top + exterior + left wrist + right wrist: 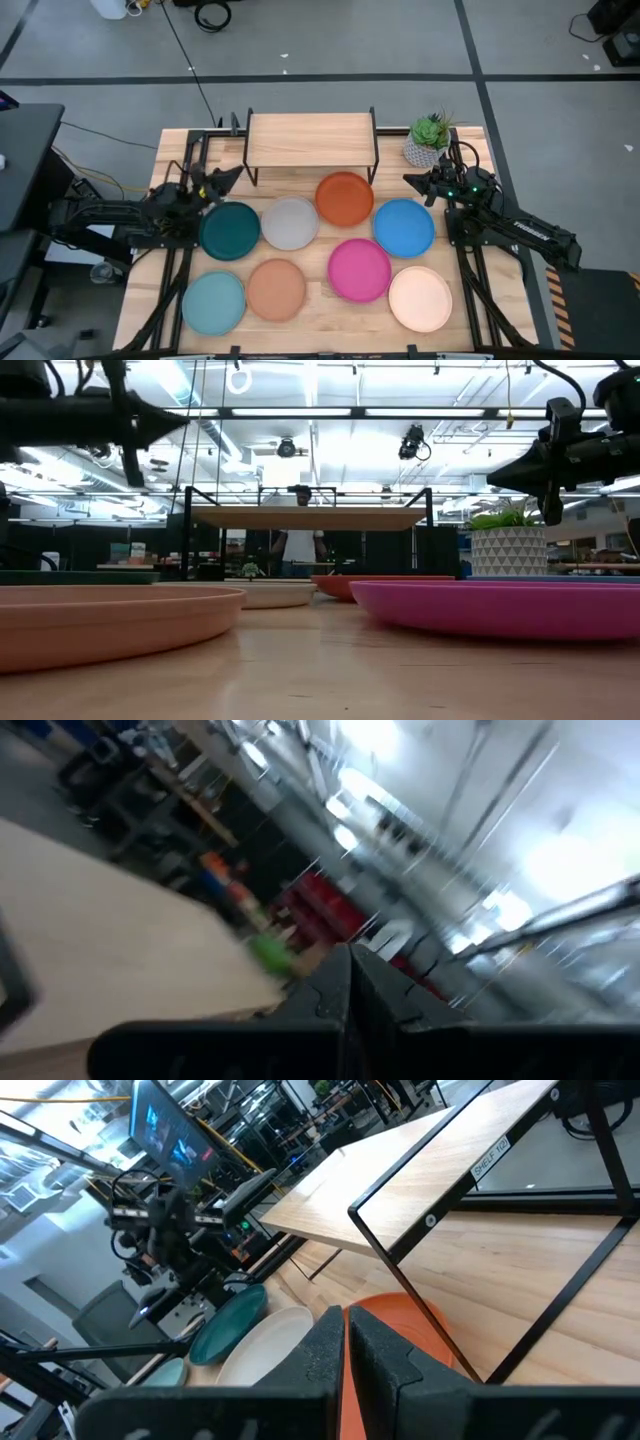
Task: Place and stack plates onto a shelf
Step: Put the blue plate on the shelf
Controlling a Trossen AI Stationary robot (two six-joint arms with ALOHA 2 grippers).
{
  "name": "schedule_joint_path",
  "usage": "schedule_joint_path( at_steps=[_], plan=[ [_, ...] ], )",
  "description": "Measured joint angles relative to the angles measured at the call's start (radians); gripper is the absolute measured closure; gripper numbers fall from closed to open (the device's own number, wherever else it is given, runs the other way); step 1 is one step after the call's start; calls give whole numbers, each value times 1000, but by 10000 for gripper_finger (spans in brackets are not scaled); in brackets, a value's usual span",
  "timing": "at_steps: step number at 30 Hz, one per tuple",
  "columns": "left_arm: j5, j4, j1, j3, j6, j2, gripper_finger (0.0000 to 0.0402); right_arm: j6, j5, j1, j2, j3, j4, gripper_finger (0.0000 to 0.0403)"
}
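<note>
The plates lie spread on the table in front of the shelf, none of them on its wooden top. Nearest the shelf is the orange plate, just before its right front leg. The grey plate sits beside the orange one, before the shelf's middle, and the dark teal plate sits next to the grey, before the shelf's left end. The blue plate lies off the shelf's right front corner, and the magenta plate lies farther from the shelf than the orange one. The row farthest from the shelf holds the light blue-green plate, the tan plate and the cream plate.

The left gripper hangs by the shelf's left front leg, above the table and just beyond the dark teal plate, its fingers pressed together on nothing. The right gripper hangs off the shelf's right front corner, just beyond the blue plate and clear of it, likewise clenched and empty. A potted plant stands at the shelf's right end.
</note>
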Motion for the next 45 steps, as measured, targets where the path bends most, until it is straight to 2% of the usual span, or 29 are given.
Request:
schedule_joint_path(
  at_steps=[4, 8, 11, 15, 17, 20, 23, 30, 33, 38, 42, 45],
  plan=[
    [13, 48, 0, 0, -161, 0, 390, 22, 0, 0, 0, 0, 50, 378],
    [14, 50, -1, 0, -281, 0, 390, 245, 7, 0, 0, 0, 163, 378],
    [14, 48, -11, 6, -305, 0, 390, 381, -4, 1, 1, 0, 246, 378],
    [24, 47, -34, 77, -287, 16, 390, 421, -128, 1, 14, 0, 351, 379],
    [40, 40, -44, 131, -212, 34, 390, 446, -189, 5, 30, 13, 344, 384],
    [47, 13, -58, 214, -62, 64, 390, 420, -217, 33, 71, 71, 258, 395],
    [52, -102, -59, 312, -4, 72, 380, 314, -164, 67, 138, 156, 147, 396],
    [153, -701, -59, 577, 37, 72, 311, 146, -45, 116, 366, 376, -125, 394],
    [165, -875, -59, 637, 68, 72, 278, 86, -20, 129, 472, 463, -263, 394],
    [197, -955, -59, 661, 109, 70, 241, 38, 29, 144, 628, 588, -493, 394],
    [205, -1002, -59, 661, 108, 72, 238, -46, 79, 153, 727, 658, -640, 394],
    [166, -1021, -59, 661, 115, 72, 237, -105, 72, 153, 782, 670, -712, 394]
  ],
)
